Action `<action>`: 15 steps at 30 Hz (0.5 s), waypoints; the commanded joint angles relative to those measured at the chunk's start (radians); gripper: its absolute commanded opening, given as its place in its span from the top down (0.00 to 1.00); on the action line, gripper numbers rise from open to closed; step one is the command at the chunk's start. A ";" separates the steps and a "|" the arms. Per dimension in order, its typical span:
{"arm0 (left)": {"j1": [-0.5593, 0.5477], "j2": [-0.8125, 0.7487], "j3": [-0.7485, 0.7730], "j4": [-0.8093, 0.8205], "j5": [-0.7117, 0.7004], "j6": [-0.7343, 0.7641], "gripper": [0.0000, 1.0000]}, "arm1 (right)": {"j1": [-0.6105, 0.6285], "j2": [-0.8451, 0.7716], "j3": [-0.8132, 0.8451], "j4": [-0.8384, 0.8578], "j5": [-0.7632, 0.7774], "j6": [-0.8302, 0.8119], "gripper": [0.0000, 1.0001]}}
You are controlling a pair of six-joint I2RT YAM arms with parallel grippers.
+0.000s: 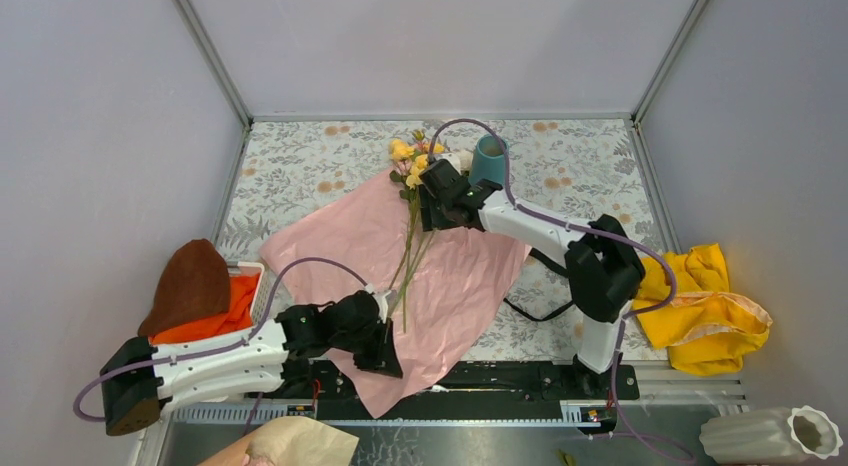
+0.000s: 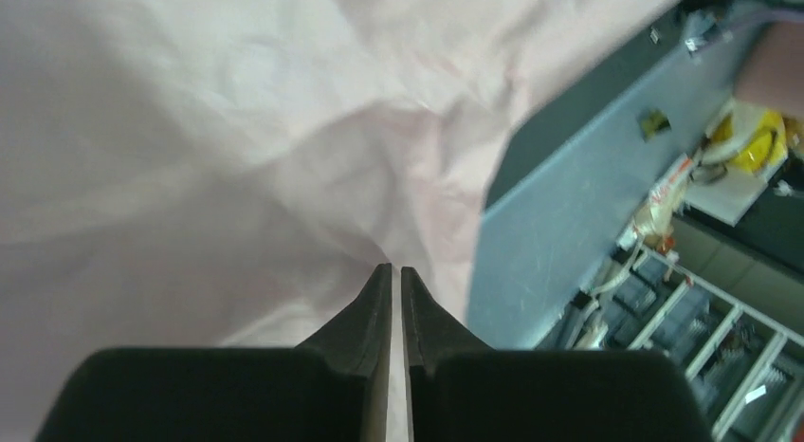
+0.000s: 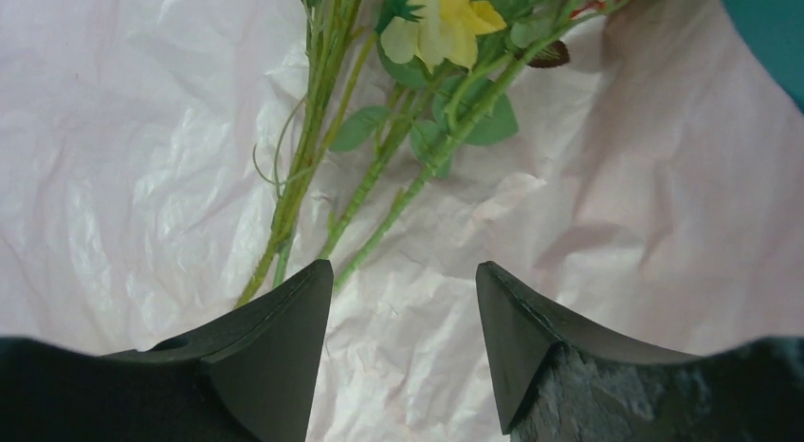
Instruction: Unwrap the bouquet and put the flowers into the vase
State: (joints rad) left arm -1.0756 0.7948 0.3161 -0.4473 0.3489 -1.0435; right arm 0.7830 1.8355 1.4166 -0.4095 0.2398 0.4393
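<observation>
Top external: paper (image 1: 330, 241) lies unfolded, pink side up, on the patterned surface (image 1: 300, 161). The flowers (image 1: 407, 164) lie loose on it, heads at the far edge just beside the teal vase (image 1: 489, 158), the rest trailing toward the near edge. The vase is upright with nothing in it. The right tool (image 1: 432, 218) is over the upper part of the bunch. The left tool (image 1: 385, 358) is at the sheet's near corner.

Left wrist: jaws nearly closed, thin slit only. Creases in the paper run up to the tips, which reads as a pinch on the sheet. Paper looks thin, crinkly and light, likely to drag and carry the flowers along.

Right wrist: jaws wide apart, nothing between them but paper. The stems (image 3: 308, 129) are thin, green and bunched, just past one fingertip, with a yellow bloom (image 3: 441, 29) and leaves above. Judged light, wiry and springy, with soft heads. Best taken across the bunched stems below the leaves, never by the heads.
</observation>
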 commanded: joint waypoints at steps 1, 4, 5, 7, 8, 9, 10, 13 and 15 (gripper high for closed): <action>-0.113 -0.032 0.005 0.112 0.012 -0.124 0.86 | 0.005 0.072 0.077 -0.002 -0.035 0.035 0.36; -0.192 0.019 0.015 0.142 -0.006 -0.131 0.86 | 0.005 0.119 0.099 -0.003 -0.032 0.045 0.36; -0.208 0.047 0.026 0.145 -0.013 -0.125 0.86 | 0.005 0.134 0.106 -0.003 -0.030 0.048 0.36; -0.221 0.112 0.060 0.145 -0.022 -0.098 0.87 | 0.004 0.162 0.123 -0.006 -0.029 0.052 0.37; -0.223 0.157 0.082 0.143 -0.026 -0.081 0.87 | 0.002 0.175 0.128 -0.008 -0.027 0.055 0.37; -0.224 0.188 0.106 0.136 -0.033 -0.061 0.88 | 0.002 0.187 0.138 -0.009 -0.028 0.056 0.38; -0.224 0.212 0.135 0.119 -0.051 -0.041 0.88 | 0.002 0.200 0.144 -0.012 -0.027 0.058 0.38; -0.224 0.275 0.231 0.041 -0.121 0.022 0.88 | -0.003 0.226 0.154 -0.015 -0.014 0.060 0.39; -0.224 0.305 0.297 -0.017 -0.174 0.061 0.88 | -0.007 0.242 0.153 -0.011 -0.011 0.066 0.40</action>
State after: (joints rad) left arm -1.2945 1.0599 0.4870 -0.3965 0.2859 -1.0790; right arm 0.7826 2.0590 1.5234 -0.4179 0.2173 0.4812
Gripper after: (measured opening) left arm 0.120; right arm 0.611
